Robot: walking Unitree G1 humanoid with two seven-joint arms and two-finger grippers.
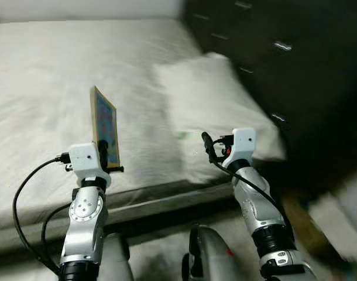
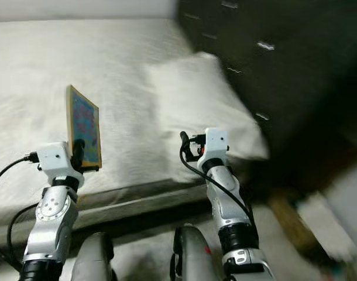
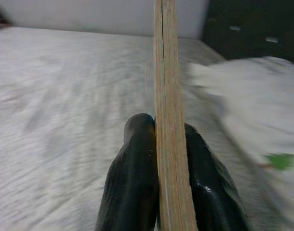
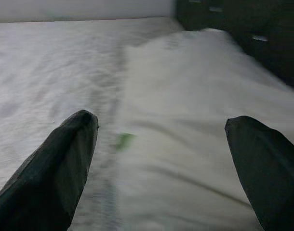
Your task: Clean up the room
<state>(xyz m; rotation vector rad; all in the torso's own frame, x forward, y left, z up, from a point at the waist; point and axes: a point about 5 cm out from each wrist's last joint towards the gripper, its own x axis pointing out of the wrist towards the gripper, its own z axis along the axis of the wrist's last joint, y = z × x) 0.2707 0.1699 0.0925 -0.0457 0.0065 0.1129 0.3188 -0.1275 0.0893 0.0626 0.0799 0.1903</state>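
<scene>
Wooden flat colourful board clamped upright in the left tool — carry level; right tool gapes, empty, over the white bed.

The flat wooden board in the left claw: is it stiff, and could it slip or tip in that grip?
The wooden board looks stiff: it stands upright with no sag above the left claw. It is pinched only near its lower edge, so it may pivot if bumped. Its thin layered edge suggests that it is light, and the fingers press flat on both faces, so slipping seems unlikely.
</scene>
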